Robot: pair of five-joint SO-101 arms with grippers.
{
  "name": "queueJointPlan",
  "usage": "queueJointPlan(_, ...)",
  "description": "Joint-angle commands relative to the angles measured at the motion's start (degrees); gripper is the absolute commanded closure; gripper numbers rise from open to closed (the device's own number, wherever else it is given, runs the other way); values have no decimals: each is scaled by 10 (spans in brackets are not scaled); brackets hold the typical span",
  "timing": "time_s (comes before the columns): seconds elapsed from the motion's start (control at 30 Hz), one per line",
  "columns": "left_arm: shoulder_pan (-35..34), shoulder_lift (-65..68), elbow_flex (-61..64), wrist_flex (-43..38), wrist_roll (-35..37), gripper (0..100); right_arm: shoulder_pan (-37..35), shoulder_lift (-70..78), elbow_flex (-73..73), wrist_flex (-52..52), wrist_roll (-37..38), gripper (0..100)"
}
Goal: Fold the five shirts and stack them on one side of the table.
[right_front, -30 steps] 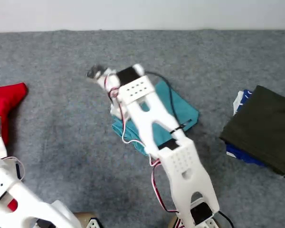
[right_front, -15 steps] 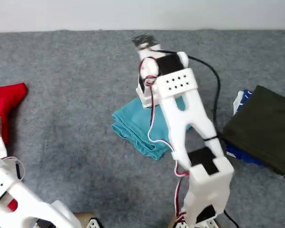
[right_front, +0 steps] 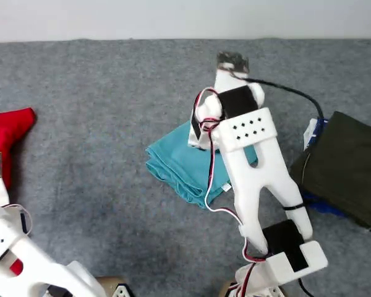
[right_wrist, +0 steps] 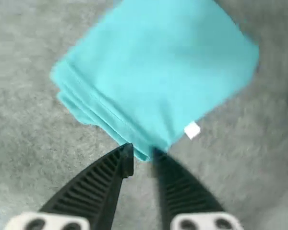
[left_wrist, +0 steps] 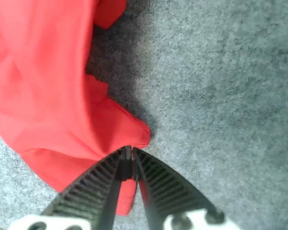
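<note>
The folded teal shirt [right_wrist: 153, 72] is seen mid-table, one corner just at the tips of the right gripper [right_wrist: 142, 153] (jaws slightly parted, nothing held); the stack [right_front: 343, 164] is found rightward.

In the high view the right arm [right_front: 253, 167] covers the teal shirt [right_front: 173, 158] from its centre toward 3 o'clock. The picture's edge cuts off the red shirt [right_front: 9, 133] at 9 o'clock and the dark shirt [right_front: 343, 167] at 3 o'clock. The dark shirt hides most of the blue shirt [right_front: 315, 201] beneath it. Whether the left fingers [left_wrist: 101, 182] pinch red cloth cannot be told.
</note>
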Motion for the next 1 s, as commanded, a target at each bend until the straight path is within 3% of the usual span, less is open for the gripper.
queueJointPlan(0.0, 6, -13, -23, 2, -5, 985, 6, -29, 39, -17, -76, 613)
queueJointPlan(0.1, 6, -13, -22, 2, -5, 985, 7, -29, 106, -120, -105, 519)
queueJointPlan(0.3, 6, -13, -22, 3, -5, 985, 7, -29, 271, -396, -127, 606)
queueJointPlan(0.5, 5, -13, -22, 5, -5, 985, 15, -29, 410, -627, -127, 613)
queueJointPlan(0.77, 5, -11, -22, 4, -5, 985, 24, 7, 458, -677, -127, 615)
queueJointPlan(0.97, 5, -11, -22, 4, -5, 985, 24, 105, 403, -669, -127, 615)
